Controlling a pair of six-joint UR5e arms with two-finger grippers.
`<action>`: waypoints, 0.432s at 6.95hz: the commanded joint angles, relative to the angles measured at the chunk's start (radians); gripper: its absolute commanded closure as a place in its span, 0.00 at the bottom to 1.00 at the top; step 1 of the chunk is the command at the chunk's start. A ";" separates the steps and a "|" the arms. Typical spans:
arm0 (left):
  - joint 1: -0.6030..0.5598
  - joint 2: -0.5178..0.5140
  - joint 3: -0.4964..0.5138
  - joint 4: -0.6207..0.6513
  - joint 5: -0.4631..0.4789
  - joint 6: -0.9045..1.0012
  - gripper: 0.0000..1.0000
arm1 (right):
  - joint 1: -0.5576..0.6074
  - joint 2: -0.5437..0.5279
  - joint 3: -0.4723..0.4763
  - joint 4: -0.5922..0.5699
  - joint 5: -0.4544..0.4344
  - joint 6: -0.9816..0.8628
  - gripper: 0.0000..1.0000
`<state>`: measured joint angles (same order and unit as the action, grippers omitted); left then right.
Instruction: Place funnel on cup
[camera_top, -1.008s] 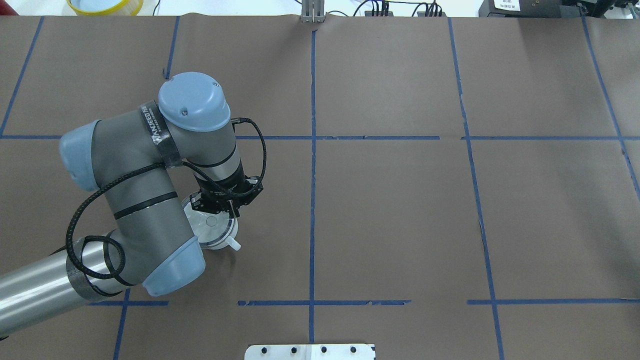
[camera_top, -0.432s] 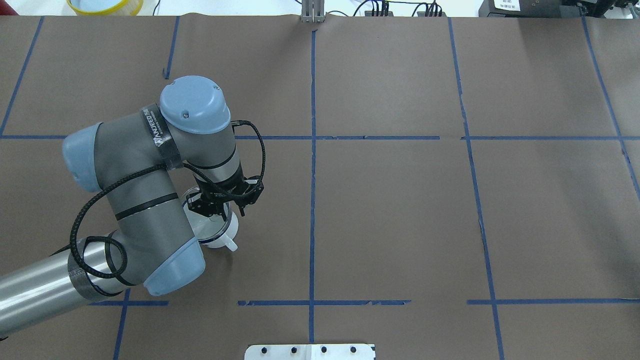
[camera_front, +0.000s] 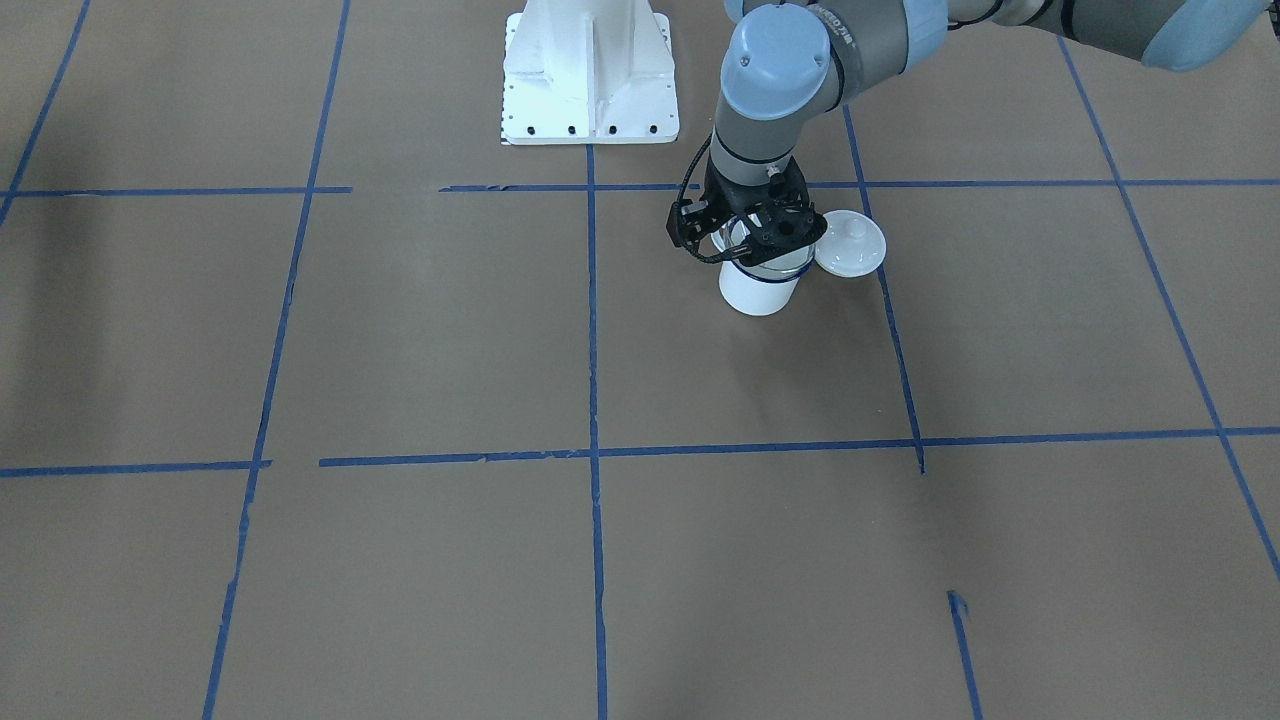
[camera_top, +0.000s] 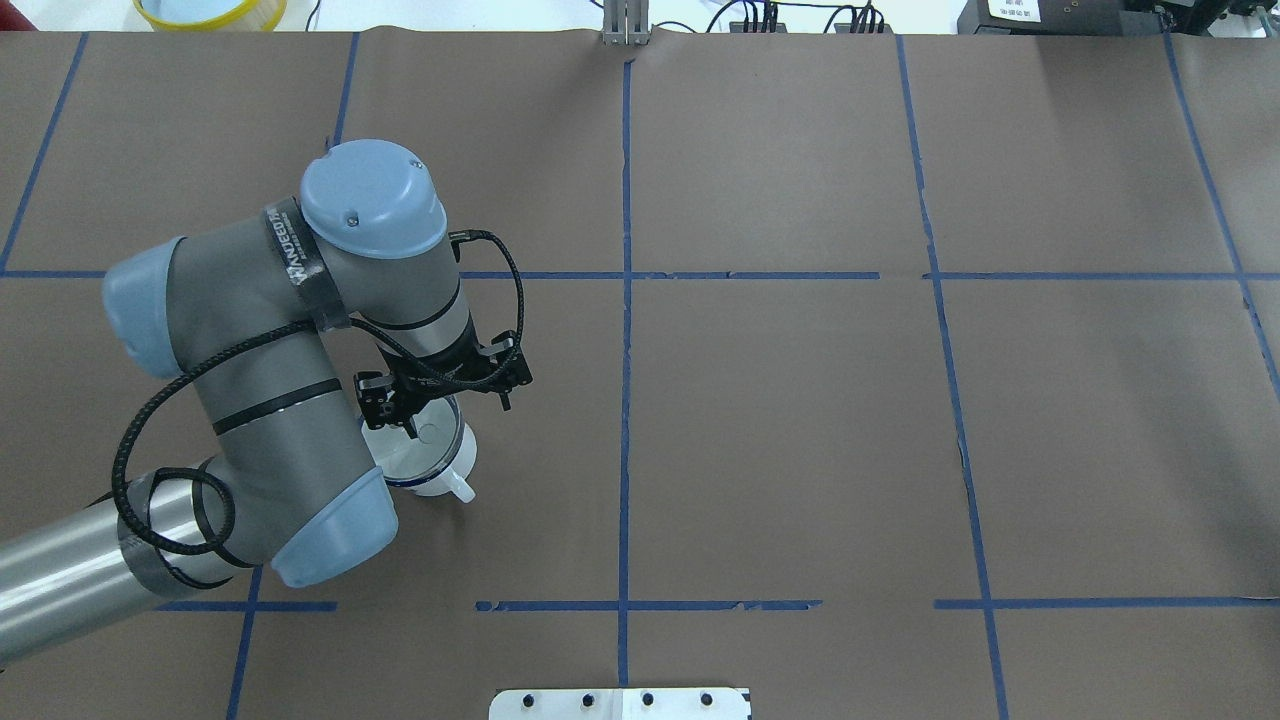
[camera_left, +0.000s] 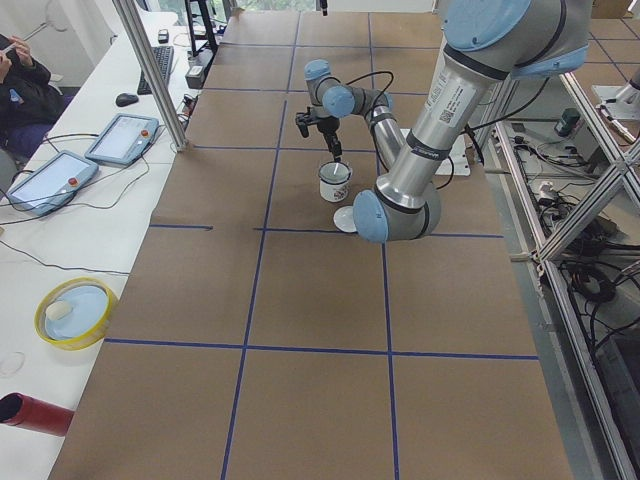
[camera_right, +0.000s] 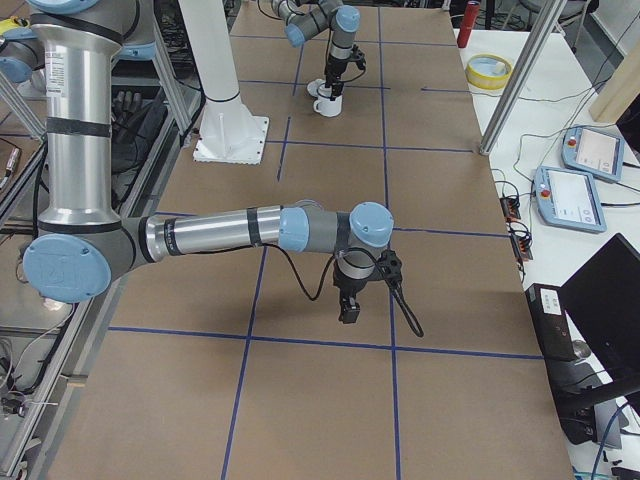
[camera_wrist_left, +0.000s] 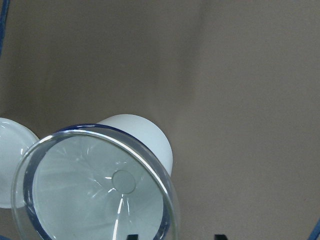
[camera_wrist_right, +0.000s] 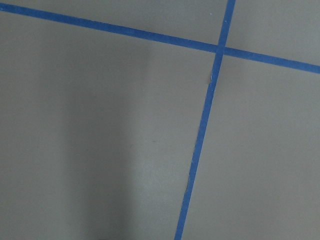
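Changed since a second ago: left claw (camera_top: 455, 412) spread from narrow to wide, arm shifted slightly, apparently lifting. Reads as a release. In the left wrist view, two dark fingertips (camera_wrist_left: 131, 236) at the bottom edge, well apart, one inside the clear rim, one outside, neither clearly touching it. Holds nothing now.

Left behind: the funnel (camera_top: 420, 455), sitting in the mouth of the cup (camera_front: 758, 292), on the robot's left half of the table (camera_top: 800, 400), just beside a round white lid (camera_front: 850, 243). Looks seated rather than dangling, so probably done bar the retreat. Worth a straight upward withdrawal, given the finger inside the rim.

Points wide mouth up, spout down into the cup, hidden there apart from the round hole at the cone's centre in the wrist view. Long axis upright, or near enough; impossible to rule out a slight lean from these views. Cup handle diagonally toward the robot and its right.

As for the right claw (camera_right: 348, 305): well apart from all this, over the table, shown only from the side. Cannot tell whether wide or narrow.
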<state>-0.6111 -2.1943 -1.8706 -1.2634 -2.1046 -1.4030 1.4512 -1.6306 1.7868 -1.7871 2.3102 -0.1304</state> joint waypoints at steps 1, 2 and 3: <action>-0.106 0.127 -0.178 -0.058 -0.002 0.188 0.00 | 0.000 0.000 -0.001 0.000 0.000 0.000 0.00; -0.192 0.265 -0.227 -0.177 -0.011 0.308 0.00 | 0.000 0.000 0.000 0.000 0.000 0.000 0.00; -0.275 0.384 -0.222 -0.270 -0.014 0.443 0.00 | 0.000 0.000 -0.001 0.000 0.000 0.000 0.00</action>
<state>-0.7884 -1.9541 -2.0680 -1.4206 -2.1131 -1.1143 1.4512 -1.6306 1.7865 -1.7871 2.3102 -0.1304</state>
